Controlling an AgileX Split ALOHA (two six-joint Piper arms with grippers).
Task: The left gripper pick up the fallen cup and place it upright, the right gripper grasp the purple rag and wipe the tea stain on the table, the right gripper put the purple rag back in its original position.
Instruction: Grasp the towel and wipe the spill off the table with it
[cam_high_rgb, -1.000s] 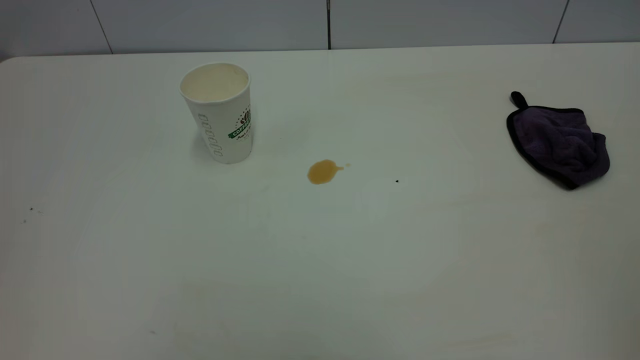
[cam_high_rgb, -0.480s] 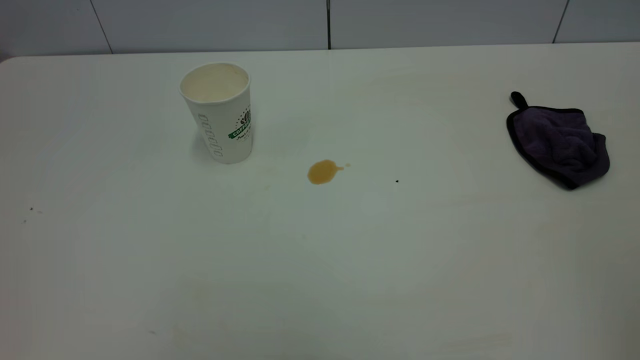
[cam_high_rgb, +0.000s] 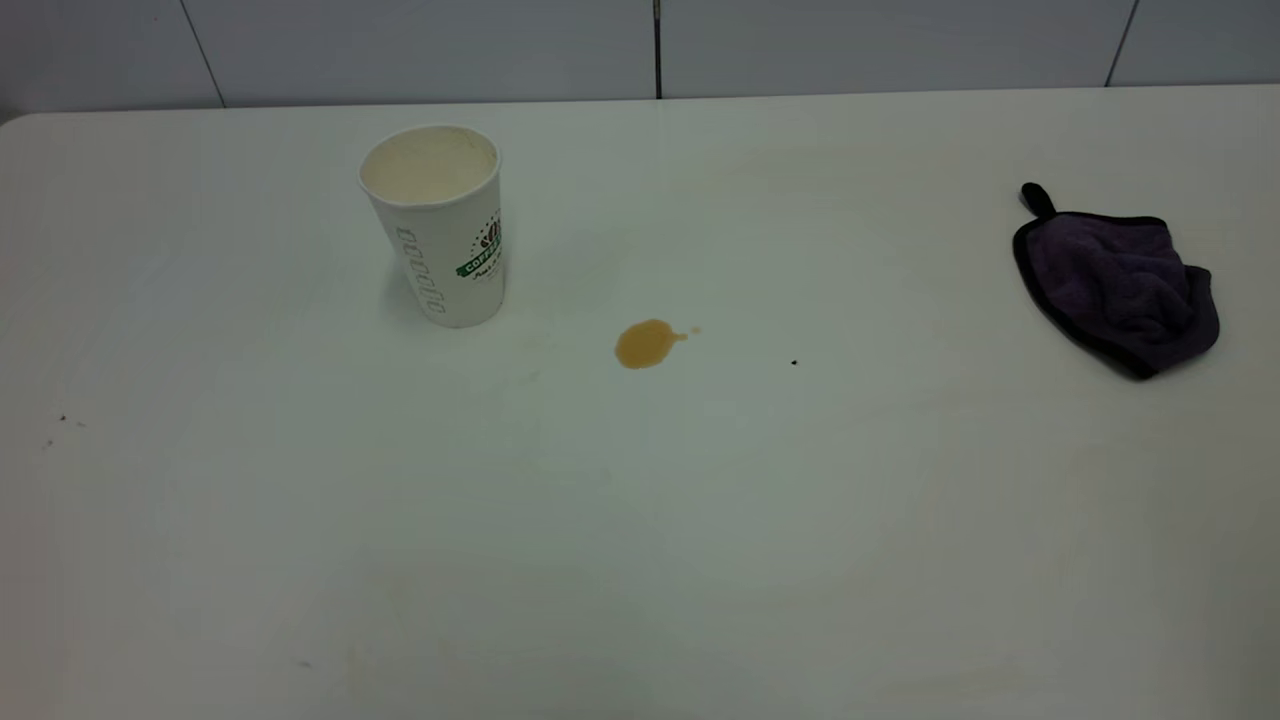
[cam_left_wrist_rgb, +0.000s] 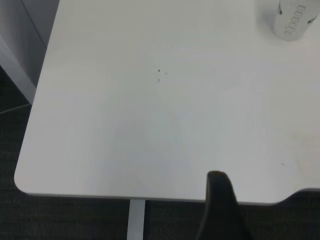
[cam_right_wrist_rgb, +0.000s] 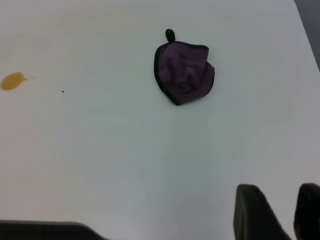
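Cup standing upright upper left, you're going next for the purple rag lying right-center: soft, limp, so pinch a raised fold; right gripper fingers are sitting slightly apart, left gripper's spacing unreadable.

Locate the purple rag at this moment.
In the exterior view, the purple rag lies crumpled at the table's right side, well right of the tea stain and untouched.
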